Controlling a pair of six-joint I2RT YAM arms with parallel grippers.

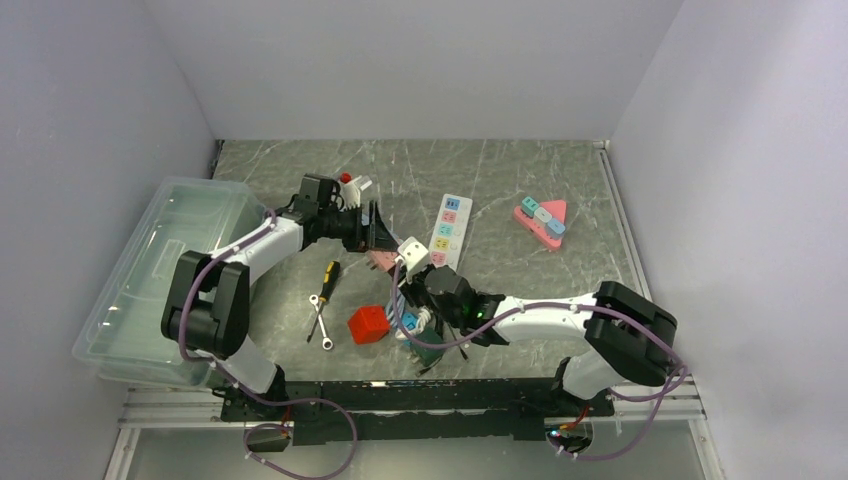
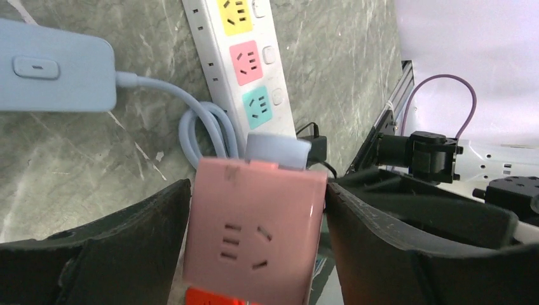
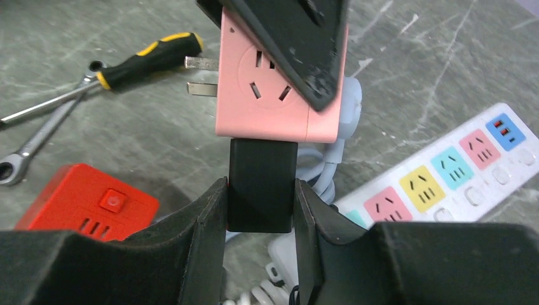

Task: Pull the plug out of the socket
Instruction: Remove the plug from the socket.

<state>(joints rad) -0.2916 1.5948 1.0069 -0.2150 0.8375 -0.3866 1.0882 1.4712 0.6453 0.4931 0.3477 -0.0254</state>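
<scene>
I am clamping the right pincer (image 3: 260, 197) on the black plug (image 3: 262, 171), seated in the pink socket cube (image 3: 245, 117); the left pincer (image 2: 257, 190) is bracketing that cube, gripping or not I cannot tell; I am wanting it braced firmly before pulling straight out.

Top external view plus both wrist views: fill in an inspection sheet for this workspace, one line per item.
Surface: grey marbled table, crowded in the middle.
Job's things: black plug seated in the pink cube socket, both held above the table.
Clutter: white power strip, red cube socket, screwdriver, wrench, pink triangular socket block, clear plastic bin at left.
Grippers: right gripper shut on the black plug; left gripper flanks the pink cube socket, grip unclear.
Cables: light blue cable looped beside the white power strip; purple cables on the arms.
Surroundings: plain white walls.
</scene>
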